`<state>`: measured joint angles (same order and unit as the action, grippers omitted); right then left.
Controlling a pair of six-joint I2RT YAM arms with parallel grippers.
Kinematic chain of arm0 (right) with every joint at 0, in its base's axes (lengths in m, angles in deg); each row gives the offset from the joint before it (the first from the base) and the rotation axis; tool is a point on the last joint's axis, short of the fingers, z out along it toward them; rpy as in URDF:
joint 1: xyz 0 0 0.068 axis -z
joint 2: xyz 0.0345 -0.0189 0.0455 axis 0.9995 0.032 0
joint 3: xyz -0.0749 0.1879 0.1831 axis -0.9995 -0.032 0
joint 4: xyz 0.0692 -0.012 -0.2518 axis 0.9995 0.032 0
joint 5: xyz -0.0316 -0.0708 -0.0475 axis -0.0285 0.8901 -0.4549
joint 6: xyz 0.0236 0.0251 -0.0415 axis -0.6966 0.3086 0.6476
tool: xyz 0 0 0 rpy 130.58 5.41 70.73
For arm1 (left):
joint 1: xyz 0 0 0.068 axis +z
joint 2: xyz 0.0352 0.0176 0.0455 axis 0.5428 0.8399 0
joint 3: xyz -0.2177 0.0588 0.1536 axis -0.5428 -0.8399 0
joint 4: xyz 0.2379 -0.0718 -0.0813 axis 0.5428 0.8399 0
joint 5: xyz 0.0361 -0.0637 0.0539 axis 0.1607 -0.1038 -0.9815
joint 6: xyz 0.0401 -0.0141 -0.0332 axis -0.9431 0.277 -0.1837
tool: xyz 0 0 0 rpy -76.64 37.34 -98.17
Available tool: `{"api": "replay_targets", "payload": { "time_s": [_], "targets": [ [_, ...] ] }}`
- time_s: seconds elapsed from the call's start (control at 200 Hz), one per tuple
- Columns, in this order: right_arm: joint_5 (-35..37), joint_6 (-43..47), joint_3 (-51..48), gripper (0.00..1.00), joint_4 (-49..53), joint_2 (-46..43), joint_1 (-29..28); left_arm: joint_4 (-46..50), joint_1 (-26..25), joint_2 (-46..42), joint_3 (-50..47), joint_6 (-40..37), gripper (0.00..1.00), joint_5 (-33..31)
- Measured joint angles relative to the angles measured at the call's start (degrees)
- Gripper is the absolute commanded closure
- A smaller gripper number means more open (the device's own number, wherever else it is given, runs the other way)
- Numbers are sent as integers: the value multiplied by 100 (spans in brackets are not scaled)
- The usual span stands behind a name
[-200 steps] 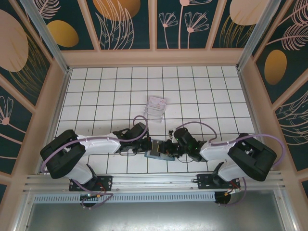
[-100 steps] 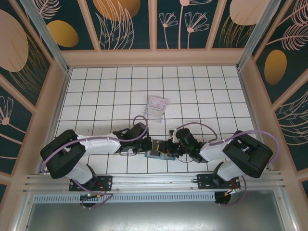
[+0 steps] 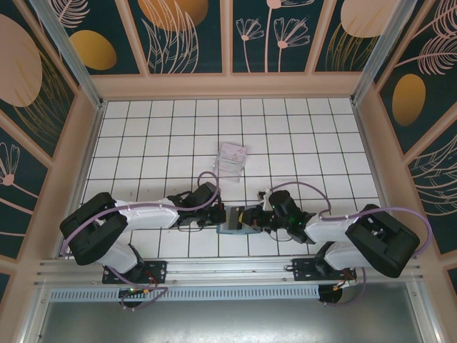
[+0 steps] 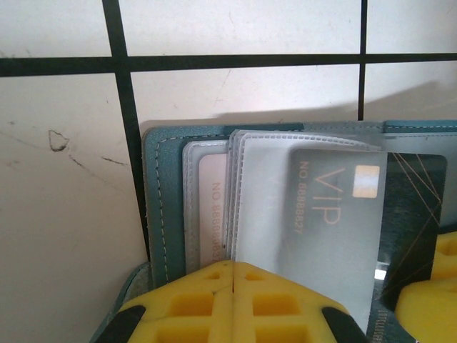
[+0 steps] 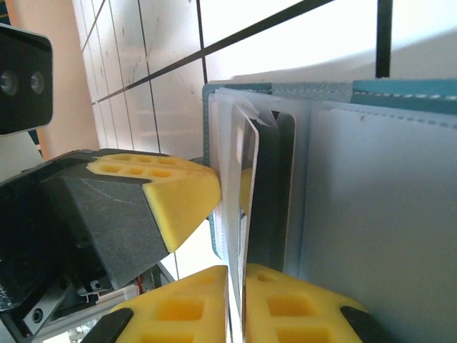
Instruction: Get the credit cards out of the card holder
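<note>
A small clear plastic tray (image 3: 228, 168) sits on the white tabletop with black grid lines (image 3: 143, 136), well apart from the left gripper (image 3: 221, 214) and the right gripper (image 3: 251, 217), straight out beyond the spot where the 2 meet. Farther out and to both sides stand dark teal wall panels (image 3: 186, 36) with orange discs and pale leaf drawings. A grey metal rail (image 3: 228, 270) runs behind the grippers along the near edge.
</note>
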<state>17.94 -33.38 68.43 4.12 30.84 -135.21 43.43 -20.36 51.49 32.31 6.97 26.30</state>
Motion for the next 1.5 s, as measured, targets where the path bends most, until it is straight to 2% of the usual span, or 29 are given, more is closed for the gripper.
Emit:
{"api": "replay_targets", "payload": {
  "time_s": [0.105,0.25,0.5,1.006,1.241,1.501],
  "targets": [
    [2,24,2,96,105,2,13,-2,0,0,2,0,99,2],
    [26,111,59,99,297,-7,15,-2,0,0,2,0,99,2],
    [52,382,380,100,1169,-221,37,-2,-2,0,2,0,98,2],
    [195,1141,951,100,3276,-1237,417,17,-2,-24,2,2,95,-9],
    [463,2258,1755,100,4070,-1314,479,133,-2,-105,-17,2,93,-26],
    [914,4417,2855,100,4913,-1062,507,155,-2,-221,-127,7,93,-26]
  ]
}}
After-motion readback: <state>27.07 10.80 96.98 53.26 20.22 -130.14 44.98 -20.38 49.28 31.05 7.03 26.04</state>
